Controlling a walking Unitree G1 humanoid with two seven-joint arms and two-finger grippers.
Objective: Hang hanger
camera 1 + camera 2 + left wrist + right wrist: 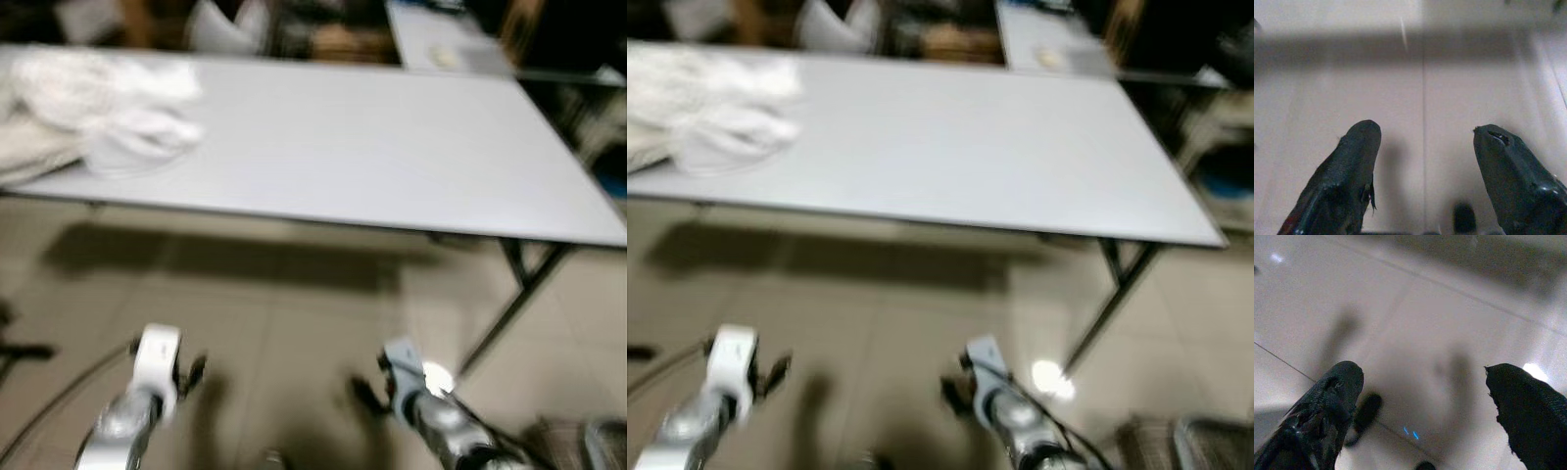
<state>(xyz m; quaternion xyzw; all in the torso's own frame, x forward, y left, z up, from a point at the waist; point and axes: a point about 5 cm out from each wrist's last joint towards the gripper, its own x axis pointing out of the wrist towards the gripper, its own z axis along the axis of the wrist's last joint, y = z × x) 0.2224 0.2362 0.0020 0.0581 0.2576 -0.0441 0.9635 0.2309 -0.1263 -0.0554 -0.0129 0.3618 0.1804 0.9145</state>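
Two grippers are hanging low over the tiled floor [294,323], near a long grey tabletop [372,147]. Left gripper [1425,142] and right gripper [1422,377] are both holding their black fingers spread apart, grasping nothing. White cloth [98,108] is lying on the tabletop's far left. No hanger can be made out.

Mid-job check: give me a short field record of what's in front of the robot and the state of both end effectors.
view: blurred head views
table: long grey table ahead of the robot, folding legs at its right end
on table: pile of white cloth at the left end
hanger: not made out in these frames
left end effector: open, holding nothing, held low over the tiled floor
right end effector: open, holding nothing, also low over the floor
beyond: a second table behind the first, far right
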